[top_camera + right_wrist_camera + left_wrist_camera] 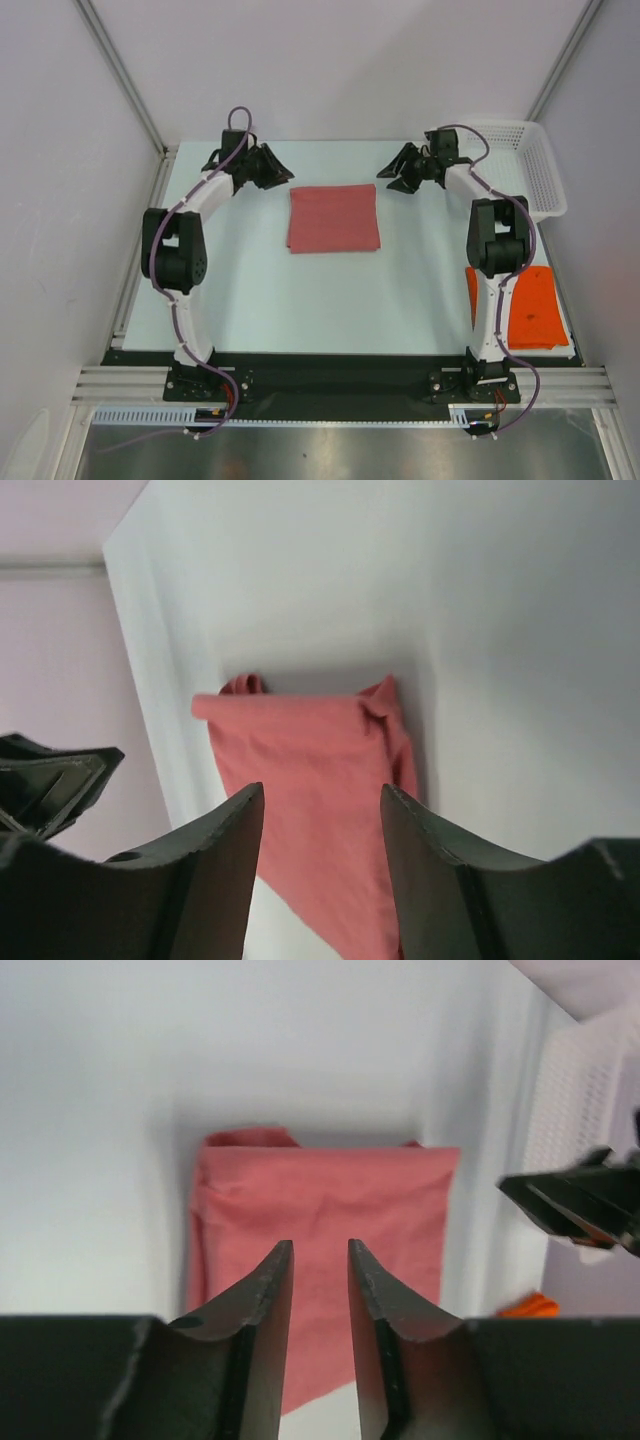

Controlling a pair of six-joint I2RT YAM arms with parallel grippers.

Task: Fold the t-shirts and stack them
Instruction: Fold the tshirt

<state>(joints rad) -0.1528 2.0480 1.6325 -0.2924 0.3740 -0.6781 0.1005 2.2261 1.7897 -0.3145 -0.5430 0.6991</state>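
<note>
A dusty pink-red t-shirt (334,218) lies folded into a flat rectangle at the middle back of the table; it also shows in the left wrist view (320,1220) and the right wrist view (320,780). An orange t-shirt (535,305), folded flat, lies at the right edge, partly behind the right arm. My left gripper (280,172) hovers just off the pink shirt's back left corner, its jaws a little apart with nothing between them (320,1260). My right gripper (392,176) hangs off the back right corner, jaws wider apart and empty (322,800).
A white perforated basket (525,165) stands at the back right corner, just behind the right arm. Walls enclose the table on the left, back and right.
</note>
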